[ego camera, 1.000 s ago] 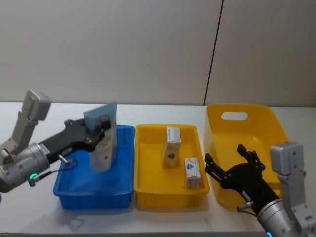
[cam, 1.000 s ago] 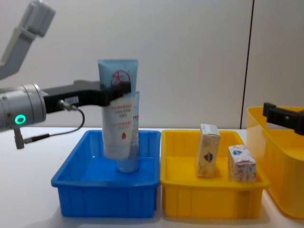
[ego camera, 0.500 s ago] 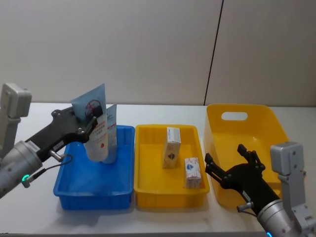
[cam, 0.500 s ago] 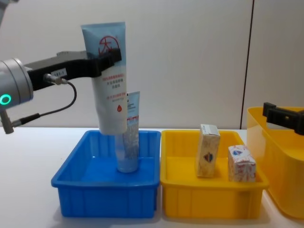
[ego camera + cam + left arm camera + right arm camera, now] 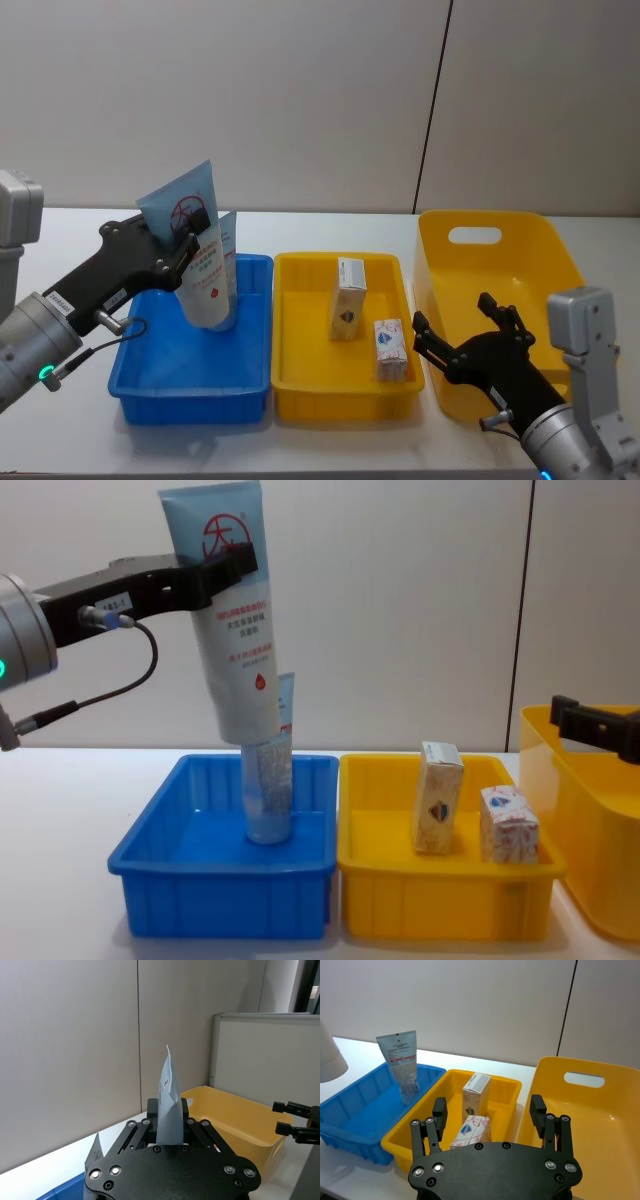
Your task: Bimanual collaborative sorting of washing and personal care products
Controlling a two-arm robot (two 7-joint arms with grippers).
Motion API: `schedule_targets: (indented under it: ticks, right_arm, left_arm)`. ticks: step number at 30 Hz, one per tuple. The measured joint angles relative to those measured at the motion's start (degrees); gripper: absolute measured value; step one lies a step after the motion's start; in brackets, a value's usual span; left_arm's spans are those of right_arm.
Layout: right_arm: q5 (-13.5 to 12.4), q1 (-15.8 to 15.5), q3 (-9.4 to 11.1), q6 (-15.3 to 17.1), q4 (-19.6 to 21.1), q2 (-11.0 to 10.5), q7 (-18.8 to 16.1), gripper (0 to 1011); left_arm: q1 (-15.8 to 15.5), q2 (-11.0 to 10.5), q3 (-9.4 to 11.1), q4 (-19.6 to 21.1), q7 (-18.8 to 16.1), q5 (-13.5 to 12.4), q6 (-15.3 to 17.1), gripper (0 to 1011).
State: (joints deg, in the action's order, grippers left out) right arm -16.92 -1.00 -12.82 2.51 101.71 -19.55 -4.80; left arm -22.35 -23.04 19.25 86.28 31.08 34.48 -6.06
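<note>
The wide pale-blue squeeze tube (image 5: 235,630) with the red round logo is hanging in the air above the blue tray (image 5: 220,905), cap end down and crimped end up. It is tilting, its top leaning toward the robot's left. The left gripper (image 5: 228,565) is reaching in from the left, and its fingers are clamping the tube near the top, right across the logo. In the left wrist view the crimped edge is sticking up between the closed fingers.

Just below and behind the tube's lower end, the narrower bluish tube (image 5: 268,790) is standing upright on its cap inside the blue tray, toward the back wall. Whether the two tubes are touching cannot be told.

Just beside the blue tray, the yellow tray (image 5: 440,905) is holding two cartons. The taller cream carton (image 5: 348,298) is standing upright near its middle, and the small white carton printed red and blue (image 5: 389,348) is sitting to the right of it, nearer the front.

The yellow basket (image 5: 500,262) with the cut-out handle is standing further to the right on the white table (image 5: 60,880). The right gripper (image 5: 452,318) is hovering at the basket's front-left part, its fingers spread apart and grasping nothing.
</note>
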Motion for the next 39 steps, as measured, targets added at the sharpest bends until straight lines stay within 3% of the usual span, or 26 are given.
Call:
schedule_targets:
  ticks: [19,28,39]
  right_arm:
    - [-4.0,1.2,-1.1,4.6,3.2,-1.8,-7.5,1002]
    - [-5.5,4.6,-4.1,7.1,3.4,-1.7,-11.5,1002]
    - [-5.9,10.2,-8.7,8.8,0.7,0.5,-14.2,1002]
  left_arm:
    - [1.7,-0.4,-0.5,2.9,-0.6,0.9,0.2,196]
    - [1.9,-0.4,-0.5,3.2,-0.7,1.0,0.2,196]
    - [2.1,-0.5,-0.6,3.5,-0.8,1.1,0.2,196]
